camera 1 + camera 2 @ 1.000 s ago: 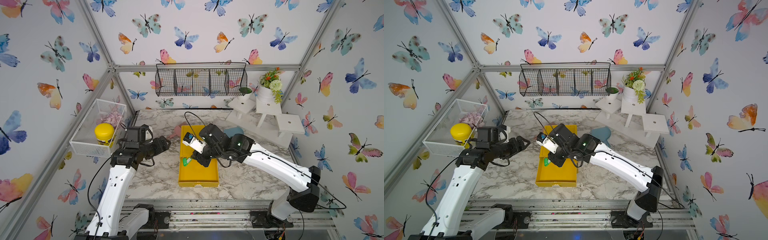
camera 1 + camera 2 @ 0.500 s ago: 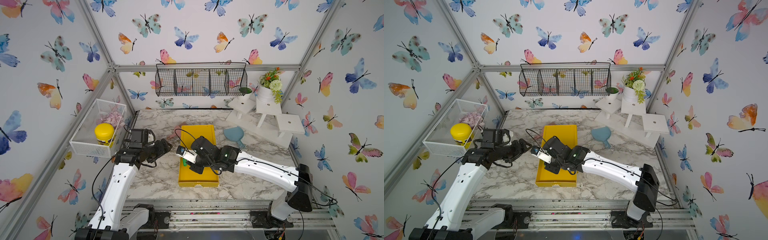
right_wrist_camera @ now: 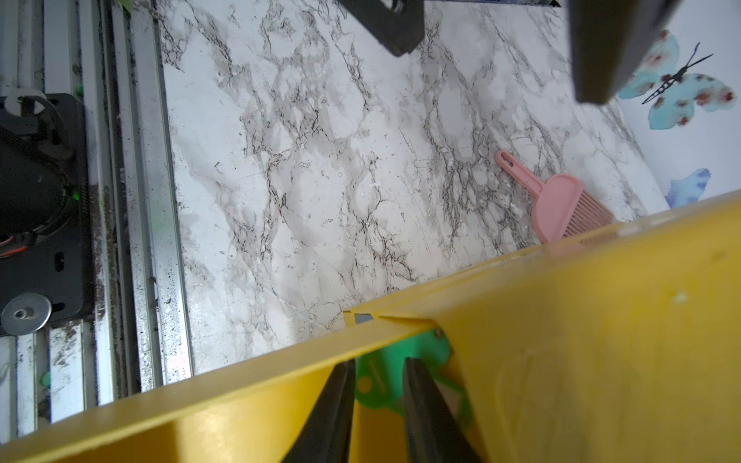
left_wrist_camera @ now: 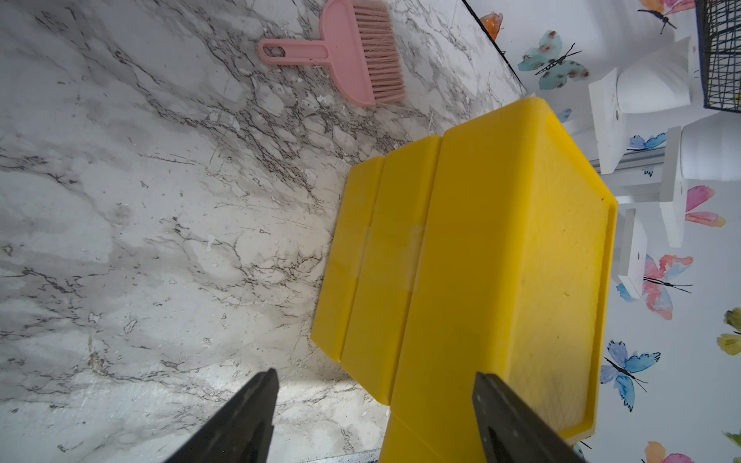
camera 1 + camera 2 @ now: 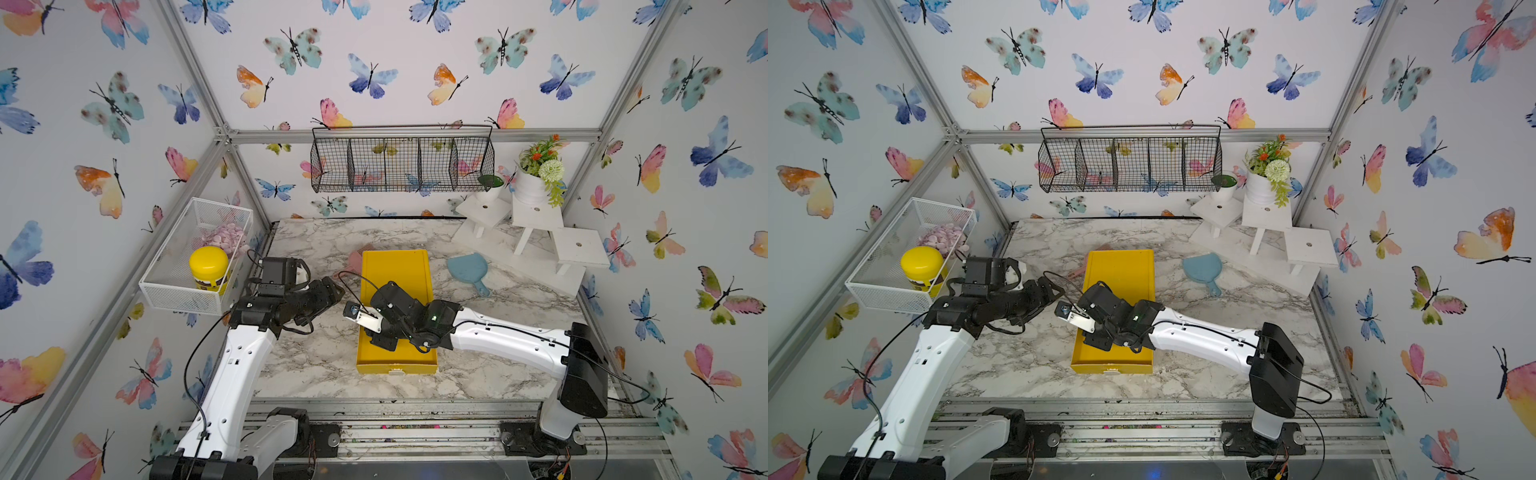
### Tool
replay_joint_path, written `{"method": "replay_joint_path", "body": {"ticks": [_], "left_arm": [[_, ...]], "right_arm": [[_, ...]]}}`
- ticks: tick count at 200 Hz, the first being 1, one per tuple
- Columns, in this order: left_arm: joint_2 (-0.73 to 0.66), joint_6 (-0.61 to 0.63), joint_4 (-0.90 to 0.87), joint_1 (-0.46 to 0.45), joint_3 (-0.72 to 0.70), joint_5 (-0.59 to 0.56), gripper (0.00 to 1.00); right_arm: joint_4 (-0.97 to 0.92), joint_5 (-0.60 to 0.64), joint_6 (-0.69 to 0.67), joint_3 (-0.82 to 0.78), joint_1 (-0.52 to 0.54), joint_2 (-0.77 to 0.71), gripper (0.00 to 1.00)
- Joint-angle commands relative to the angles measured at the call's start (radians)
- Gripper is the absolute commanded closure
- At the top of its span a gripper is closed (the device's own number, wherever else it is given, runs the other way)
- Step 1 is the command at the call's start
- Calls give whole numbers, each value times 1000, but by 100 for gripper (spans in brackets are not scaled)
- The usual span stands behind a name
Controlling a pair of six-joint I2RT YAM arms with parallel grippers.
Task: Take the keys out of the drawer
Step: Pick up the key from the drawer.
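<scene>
Showing one green tag (image 3: 401,350) between right gripper's (image 3: 379,362) two fingers (image 3: 339,395), inside drawer (image 3: 581,320).

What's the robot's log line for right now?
left claw: open, empty | right claw: part open, over green key tag in yellow drawer | status: tag not out yet

drawer (image 5: 395,274) sitting mid-tabletop (image 5: 316,365), brush (image 4: 353,52) lying at its far left, dustpan (image 5: 467,270) lying to its right, stands (image 5: 536,216) sitting far right
</scene>
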Motion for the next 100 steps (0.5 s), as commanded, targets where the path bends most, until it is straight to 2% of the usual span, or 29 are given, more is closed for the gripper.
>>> {"method": "replay_joint_path", "body": {"ticks": [1, 100], "left_arm": [[-17, -13, -7, 6, 2, -7, 18], [-23, -16, 20, 6, -24, 7, 19]], "right_arm": [[-20, 29, 2, -20, 0, 6, 71], [-199, -73, 52, -51, 0, -44, 72]]}}
